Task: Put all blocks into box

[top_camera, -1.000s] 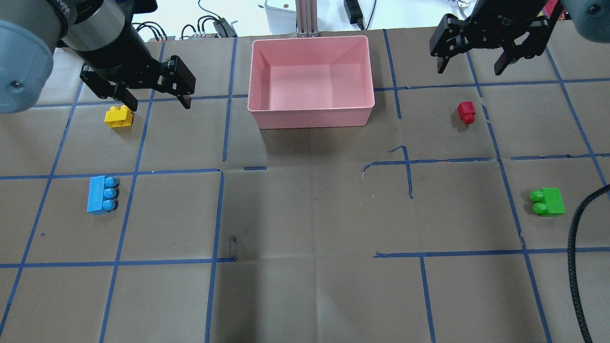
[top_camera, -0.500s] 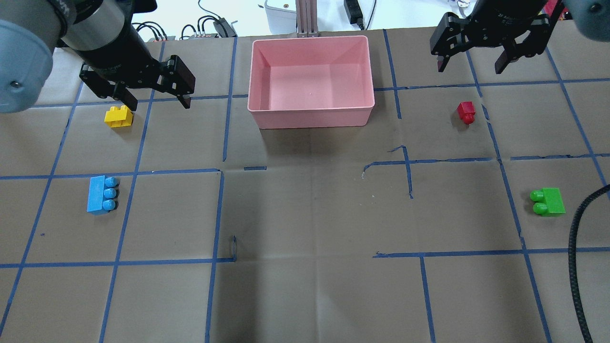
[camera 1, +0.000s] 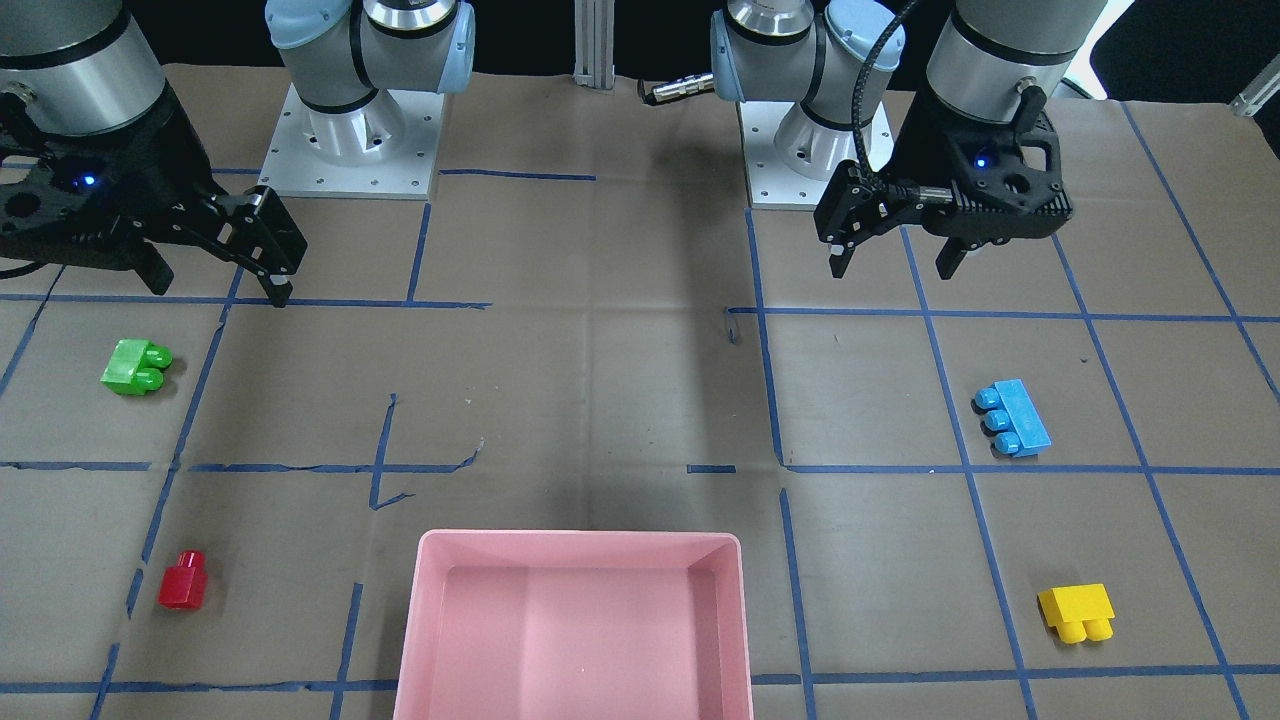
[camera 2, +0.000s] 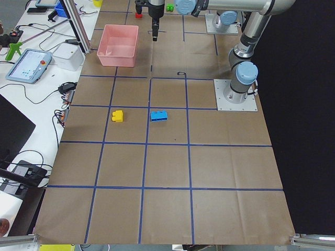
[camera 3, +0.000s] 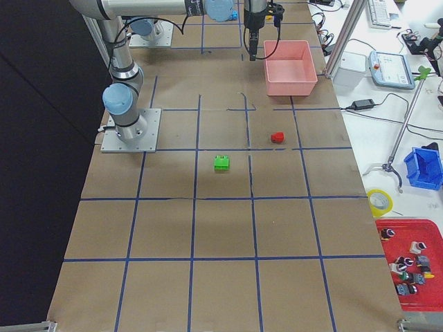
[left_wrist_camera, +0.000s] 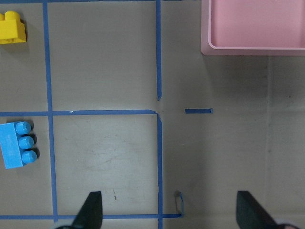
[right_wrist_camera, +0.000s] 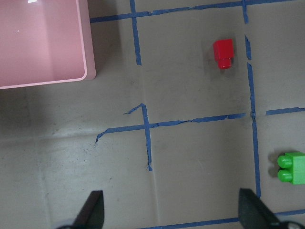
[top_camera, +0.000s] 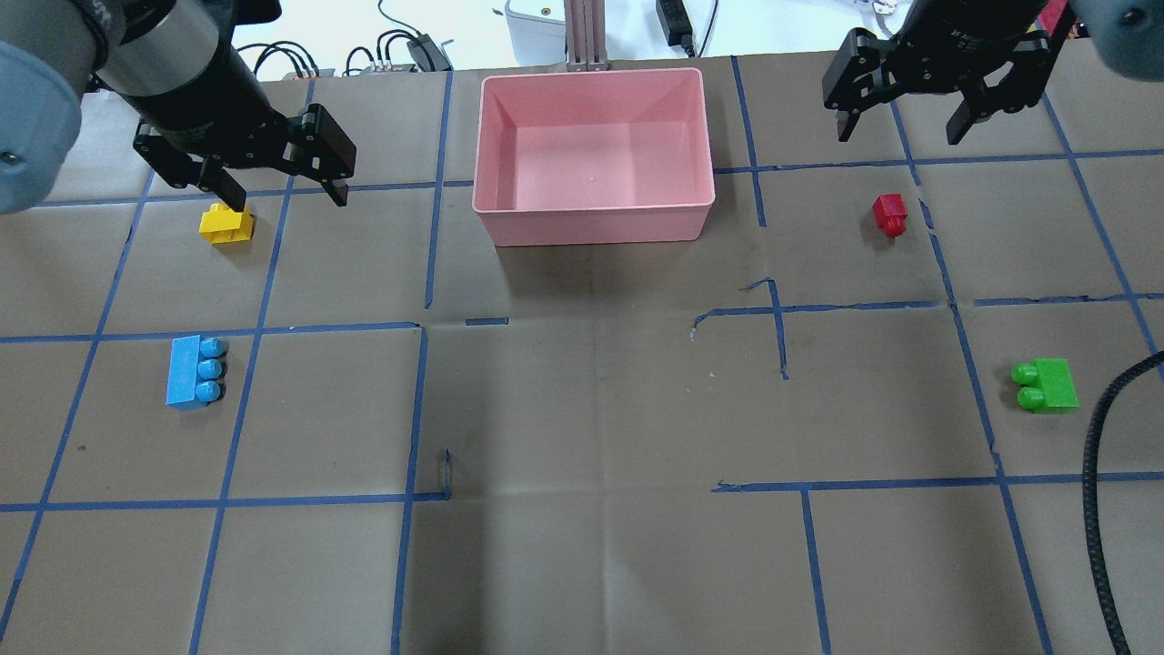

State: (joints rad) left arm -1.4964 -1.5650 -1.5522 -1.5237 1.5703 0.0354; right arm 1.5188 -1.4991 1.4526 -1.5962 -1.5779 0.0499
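The box [top_camera: 591,226] sits at the far middle of the table [top_camera: 582,564], open side up and with nothing in it. That spot looks chosen so either arm can reach it. All four blocks lie outside it on the brown paper, two to each side, so the work probably splits by halves. The yellow block [top_camera: 225,225] is far left and the blue block [top_camera: 194,370] is nearer on the left, on its side with its three studs facing the centre. The red block [top_camera: 889,215] is far right, and the green block [top_camera: 1046,385] is nearer on the right, its studs also turned inward. The left gripper [top_camera: 286,193] hangs with its fingers spread wide and holds nothing. From overhead one finger overlaps the yellow block, but the wrist view puts that block off in a corner, so the claw is judged high and not yet lined up. The right gripper [top_camera: 898,135] is likewise wide apart and empty, hanging beyond the red block, presumably its first target. No brand or label can be read on the blocks or the box, and the small print on the right arm's wrist is too fine to make out.
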